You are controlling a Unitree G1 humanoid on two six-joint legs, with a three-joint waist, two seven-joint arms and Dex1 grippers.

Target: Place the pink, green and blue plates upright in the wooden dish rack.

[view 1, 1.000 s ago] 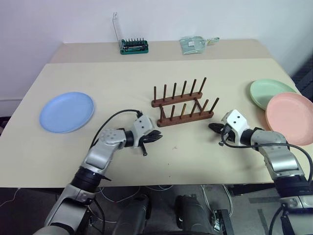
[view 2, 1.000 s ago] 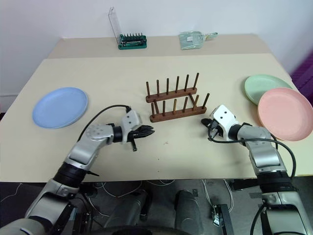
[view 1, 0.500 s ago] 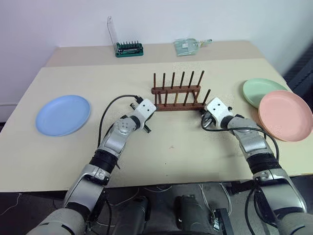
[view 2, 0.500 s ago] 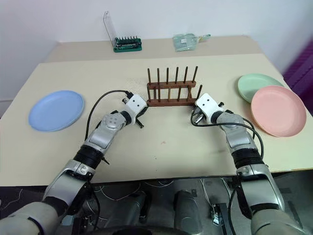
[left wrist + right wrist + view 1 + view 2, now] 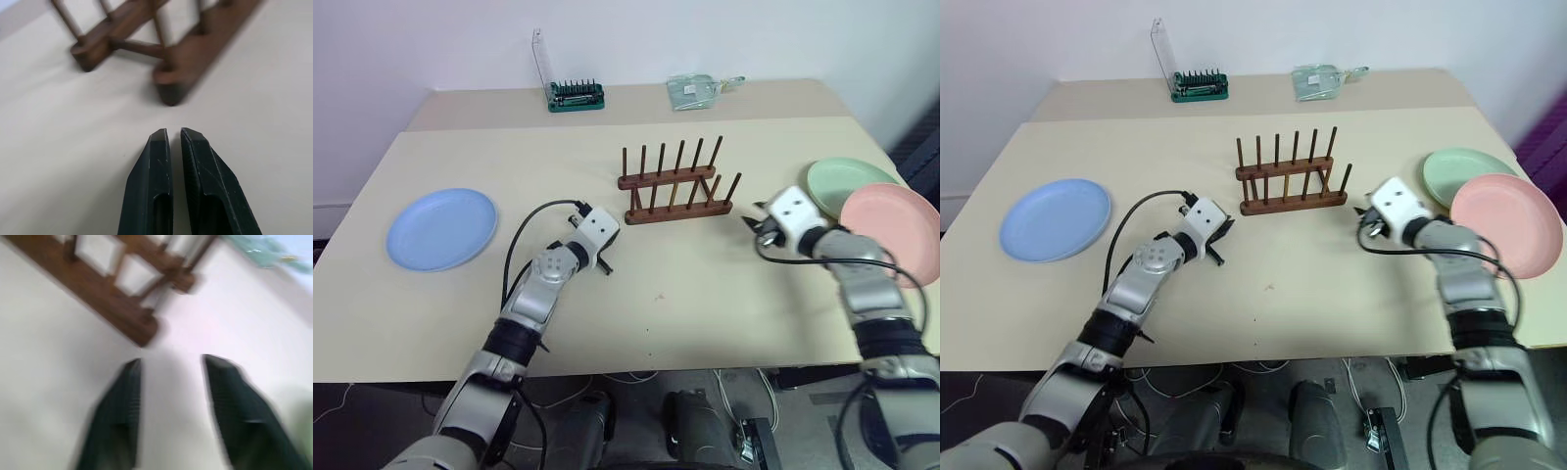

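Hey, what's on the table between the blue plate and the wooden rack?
Just the left hand with its cable; otherwise bare tabletop from the blue plate to the wooden rack, in the left eye view.

The rack stands empty near the middle of the table. The blue plate lies flat at the table's left side, well apart from the rack. The green plate and pink plate lie flat at the right edge, the pink one overlapping the green. The left gripper sits low over the table, left of the rack. The right gripper is just right of the rack, beside the plates. A green tool holder and a clear bag sit at the far edge.
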